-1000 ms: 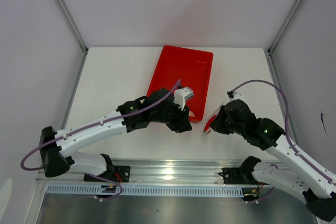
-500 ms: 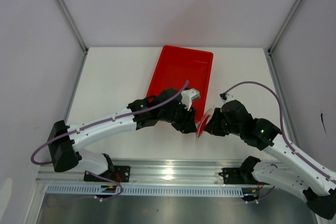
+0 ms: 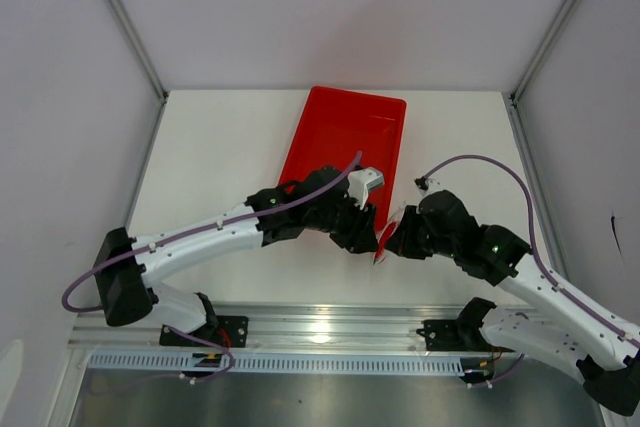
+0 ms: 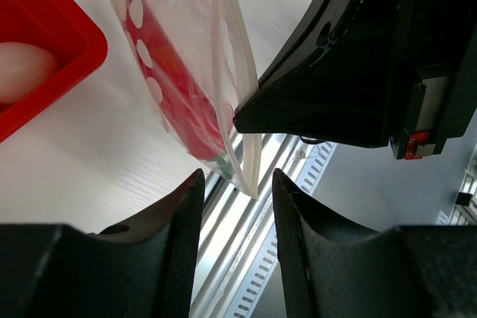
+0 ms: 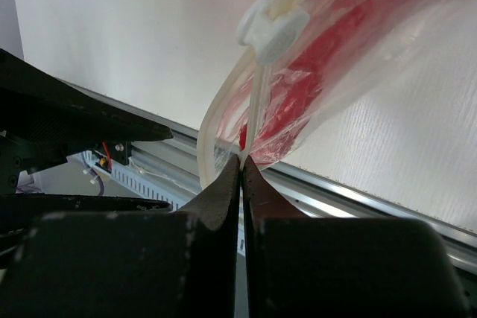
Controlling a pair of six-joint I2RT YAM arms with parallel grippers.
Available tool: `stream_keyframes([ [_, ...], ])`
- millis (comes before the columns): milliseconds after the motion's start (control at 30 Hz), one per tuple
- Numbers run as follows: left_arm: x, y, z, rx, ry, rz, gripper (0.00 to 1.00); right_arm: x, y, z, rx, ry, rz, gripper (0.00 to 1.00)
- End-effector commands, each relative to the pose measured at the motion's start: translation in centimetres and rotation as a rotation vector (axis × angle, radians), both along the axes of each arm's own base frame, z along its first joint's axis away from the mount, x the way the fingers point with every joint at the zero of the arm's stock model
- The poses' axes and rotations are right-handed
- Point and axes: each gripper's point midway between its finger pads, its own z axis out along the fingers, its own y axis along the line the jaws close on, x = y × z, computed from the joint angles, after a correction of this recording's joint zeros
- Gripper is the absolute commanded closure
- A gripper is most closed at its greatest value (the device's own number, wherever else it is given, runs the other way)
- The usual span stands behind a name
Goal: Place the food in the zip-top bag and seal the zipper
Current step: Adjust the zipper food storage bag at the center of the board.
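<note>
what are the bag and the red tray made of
bag: thin clear plastic film, glossy and crinkled, with the red chili showing through it. tray: probably rigid moulded plastic, smooth and slightly shiny, with rounded corners and a raised rim.

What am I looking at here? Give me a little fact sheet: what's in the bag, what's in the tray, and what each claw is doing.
Bag: zip-top bag, held beside the red tray
Inside bag: red chili pepper
In tray: pale ball, in a corner
Yellow fruit: not visible in any view
Zipper: zipper strips gape apart, not sealed
Right gripper: shut, pinching the bag's zipper edge
Left gripper: open, jaws apart close to the bag's lower corner, not gripping
</note>
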Motion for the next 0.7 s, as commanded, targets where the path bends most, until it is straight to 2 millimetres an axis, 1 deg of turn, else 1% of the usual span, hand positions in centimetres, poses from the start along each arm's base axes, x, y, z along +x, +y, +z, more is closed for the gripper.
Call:
stream_keyframes([
  [0, 0.4, -1.0, 1.1, -0.048, -0.001, -0.002, 0.56, 0.1, 0.6, 0.5, 0.024, -0.018, 0.012, 1.0],
  [200, 0.7, -1.5, 0.5, -0.045, 0.008, 0.005, 0.57, 0.1, 0.8, 0.4, 0.024, -0.016, 0.019, 1.0],
  [233, 0.8, -1.6, 0.7, -0.048, 0.003, 0.006, 0.57, 0.1, 0.9, 0.3, 0.021, -0.015, 0.021, 1.0],
  [267, 0.9, -1.7, 0.3, -0.037, 0.004, 0.009, 0.57, 0.0, 0.9, 0.4, 0.022, -0.016, 0.024, 1.0],
  [367, 1.3, -1.8, 0.5, -0.027, -0.001, 0.019, 0.56, 0.0, 1.0, 0.4, 0.023, -0.017, 0.029, 1.0],
  [400, 1.4, -1.9, 0.2, -0.017, -0.002, 0.025, 0.56, -0.1, 1.0, 0.3, 0.02, -0.014, 0.031, 1.0],
  [467, 1.8, -2.0, 0.3, -0.013, -0.01, 0.032, 0.57, -0.1, 1.1, 0.4, 0.021, -0.014, 0.033, 1.0],
  [500, 2.0, -2.2, 0.1, -0.003, -0.009, 0.038, 0.58, -0.4, 1.3, 0.5, 0.028, -0.009, 0.045, 1.0],
  [533, 2.1, -2.1, -0.3, 0.011, -0.007, 0.044, 0.59, -0.7, 1.4, 0.7, 0.037, -0.006, 0.059, 1.0],
  [567, 2.3, -2.3, -0.1, 0.009, -0.01, 0.044, 0.64, -0.8, 1.4, 0.7, 0.038, -0.002, 0.063, 1.0],
  [600, 2.4, -2.3, -0.4, 0.018, -0.008, 0.044, 0.68, -1.0, 1.4, 0.6, 0.038, 0.002, 0.064, 1.0],
  [667, 2.5, -2.3, -0.6, 0.023, -0.008, 0.046, 0.77, -1.1, 1.1, 0.7, 0.039, 0.003, 0.056, 1.0],
])
